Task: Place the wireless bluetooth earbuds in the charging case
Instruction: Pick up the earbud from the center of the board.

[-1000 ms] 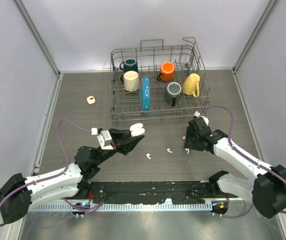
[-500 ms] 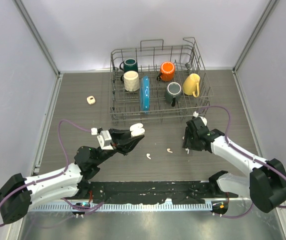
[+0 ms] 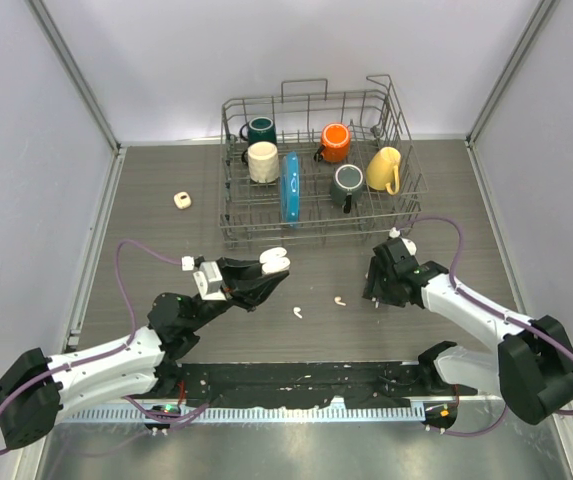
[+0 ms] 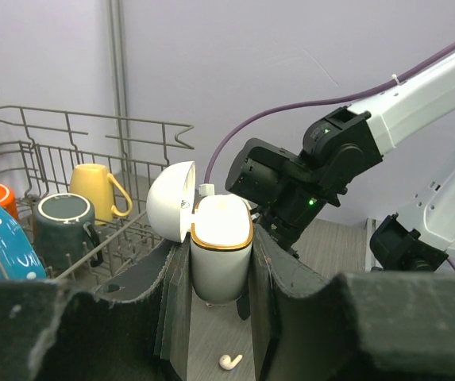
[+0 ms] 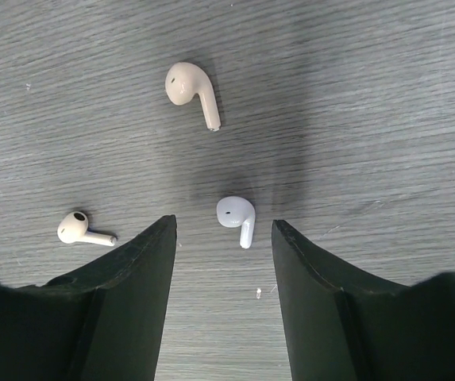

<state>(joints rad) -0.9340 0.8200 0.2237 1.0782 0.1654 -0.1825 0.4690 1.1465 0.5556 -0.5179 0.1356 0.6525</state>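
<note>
My left gripper (image 3: 265, 272) is shut on the white charging case (image 4: 221, 255), holding it upright above the table with its gold-rimmed lid (image 4: 170, 200) swung open to the left. One cream earbud (image 4: 229, 362) lies on the table below the case. My right gripper (image 5: 223, 225) is open and points down at the table. A white earbud (image 5: 237, 216) lies between its fingertips, touching neither. A second earbud (image 5: 190, 89) lies farther ahead and a third earbud (image 5: 80, 229) sits left of the left finger. From above, two earbuds (image 3: 339, 299) (image 3: 296, 312) show between the arms.
A wire dish rack (image 3: 316, 225) with several mugs and a blue plate (image 3: 289, 187) stands at the back. A small cream object (image 3: 181, 200) lies on the table left of the rack. Grey walls close in both sides.
My right gripper's jaws have opened wider and the right gripper has moved slightly lower. The left arm and the case have not moved.
</note>
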